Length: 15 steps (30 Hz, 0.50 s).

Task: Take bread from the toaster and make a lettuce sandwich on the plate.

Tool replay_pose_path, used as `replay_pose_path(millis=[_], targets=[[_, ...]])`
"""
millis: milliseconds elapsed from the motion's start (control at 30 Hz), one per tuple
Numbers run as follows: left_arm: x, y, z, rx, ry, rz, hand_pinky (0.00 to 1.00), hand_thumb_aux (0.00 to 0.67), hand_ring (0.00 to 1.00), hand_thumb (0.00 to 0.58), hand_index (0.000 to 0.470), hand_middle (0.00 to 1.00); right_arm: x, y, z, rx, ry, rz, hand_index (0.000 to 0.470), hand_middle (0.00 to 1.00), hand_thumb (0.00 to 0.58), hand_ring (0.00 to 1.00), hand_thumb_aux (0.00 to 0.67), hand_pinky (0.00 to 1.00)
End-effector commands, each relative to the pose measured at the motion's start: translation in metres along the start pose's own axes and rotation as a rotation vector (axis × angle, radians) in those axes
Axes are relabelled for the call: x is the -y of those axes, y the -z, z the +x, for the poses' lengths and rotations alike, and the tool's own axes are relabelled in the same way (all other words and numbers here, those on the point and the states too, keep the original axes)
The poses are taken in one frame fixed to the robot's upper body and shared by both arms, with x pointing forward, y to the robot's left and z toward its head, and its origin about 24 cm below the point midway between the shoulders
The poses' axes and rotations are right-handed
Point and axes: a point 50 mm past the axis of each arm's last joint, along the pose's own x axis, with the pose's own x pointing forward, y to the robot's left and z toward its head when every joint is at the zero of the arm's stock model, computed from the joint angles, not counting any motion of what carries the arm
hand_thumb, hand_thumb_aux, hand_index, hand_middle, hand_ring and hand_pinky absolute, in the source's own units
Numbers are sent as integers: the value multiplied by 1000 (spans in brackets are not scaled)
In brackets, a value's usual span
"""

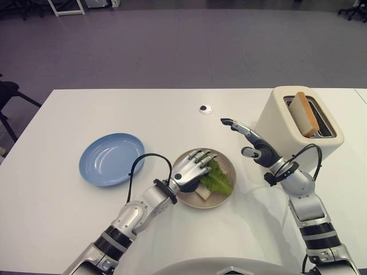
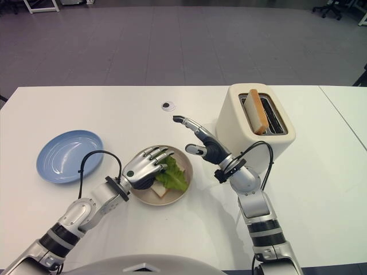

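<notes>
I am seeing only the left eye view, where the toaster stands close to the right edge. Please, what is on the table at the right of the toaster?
Observer: Beyond the toaster the white table runs on, and a seam crosses it toward the far edge.
Operator: And the second slot, beside the bread?
Observer: The right eye view looks further into that slot: it is dark, and no slice sticks out.

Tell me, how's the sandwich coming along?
Left robot hand open over lettuce on the plate. Right robot hand open, empty, beside toaster. One bread slice upright in the slot. Path to it clear.
</notes>
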Motion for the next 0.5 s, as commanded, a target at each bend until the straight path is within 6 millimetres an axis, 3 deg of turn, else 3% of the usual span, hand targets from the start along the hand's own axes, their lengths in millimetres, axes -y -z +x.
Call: replay_pose_path(millis=[33, 167, 200, 233, 267, 333, 433, 500], targets=[[0, 6, -6, -31, 32, 29, 0, 670, 0, 580, 470, 0, -1, -1, 1, 4, -16, 0, 0, 0, 0, 0, 0, 0], [-3, 6, -6, -36, 19, 33, 0, 670, 0, 580, 470, 0, -1, -1, 0, 5, -21, 0, 0, 0, 0, 0, 0, 0], [-3, 6, -6, -37, 19, 33, 0, 583, 0, 570, 409, 0, -1, -2, 0, 6, -22, 0, 0, 0, 0, 0, 0, 0], [-3, 7, -6, -40, 19, 34, 0, 455, 0, 520, 319, 0, -1, -2, 0, 6, -24, 0, 0, 0, 0, 0, 0, 0], [-4, 8, -6, -43, 20, 33, 0, 397, 0, 484, 278, 0, -1, -2, 0, 6, -25, 0, 0, 0, 0, 0, 0, 0], [-6, 9, -8, -49, 18, 34, 0, 344, 0, 443, 241, 0, -1, -2, 0, 6, -27, 0, 0, 0, 0, 0, 0, 0], [-11, 14, -14, -68, 7, 45, 0, 310, 0, 413, 217, 0, -1, -2, 0, 6, -29, -3, 0, 0, 0, 0, 0, 0], [-15, 19, -23, -93, 3, 44, 0, 378, 0, 470, 265, 0, 2, -2, 1, 7, -27, -6, 0, 0, 0, 0, 0, 0]])
